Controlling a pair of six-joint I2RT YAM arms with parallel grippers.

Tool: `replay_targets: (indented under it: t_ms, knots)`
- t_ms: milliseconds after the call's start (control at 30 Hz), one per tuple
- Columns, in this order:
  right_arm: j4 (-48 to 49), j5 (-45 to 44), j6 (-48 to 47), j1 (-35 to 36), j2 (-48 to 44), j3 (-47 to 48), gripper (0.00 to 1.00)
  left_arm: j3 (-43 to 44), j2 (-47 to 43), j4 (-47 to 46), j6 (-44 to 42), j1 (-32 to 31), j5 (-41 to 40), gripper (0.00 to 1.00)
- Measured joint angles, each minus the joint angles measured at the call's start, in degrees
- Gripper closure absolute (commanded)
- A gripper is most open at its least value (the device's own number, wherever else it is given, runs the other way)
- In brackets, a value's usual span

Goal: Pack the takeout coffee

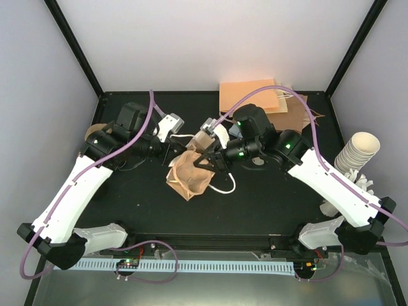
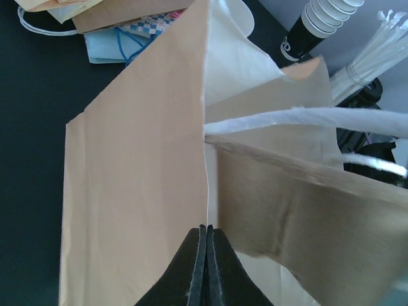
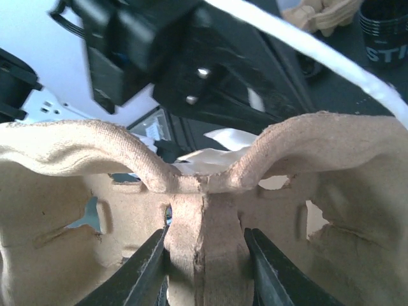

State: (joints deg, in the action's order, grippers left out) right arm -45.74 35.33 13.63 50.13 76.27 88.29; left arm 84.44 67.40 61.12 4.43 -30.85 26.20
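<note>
A brown paper bag [image 1: 190, 173] with white cord handles [image 2: 306, 120] lies mid-table. My left gripper [image 2: 206, 229] is shut on the thin edge of its mouth and holds it up; from above, the left gripper [image 1: 178, 148] sits at the bag's left. My right gripper [image 3: 204, 239] is part open around the centre post of a brown moulded-pulp cup carrier [image 3: 319, 166], at the bag's mouth [image 1: 207, 159]. The takeout coffee is out of view: no white cup with a black lid shows in any view.
A stack of lidless white cups [image 1: 357, 153] stands at the right edge. Flat paper bags [image 1: 255, 95] lie at the back. In the left wrist view, a stack of dark-sleeved cups [image 2: 306, 32] and clear straws [image 2: 376, 44] stand beyond the bag.
</note>
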Motion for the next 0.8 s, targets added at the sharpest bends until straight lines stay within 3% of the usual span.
replay_targets:
  t_ms: [367, 800]
  knots:
    - [-6.29, -11.67, -4.72, -0.39, 1.97, 0.07, 0.69, -0.39, -1.07, 0.17, -1.75, -0.02, 0.66, 0.98]
    - [-7.32, -26.80, -5.25, 0.28, 1.77, -1.44, 0.68, -1.81, -1.03, 0.98, -2.97, -0.55, 0.68, 0.98]
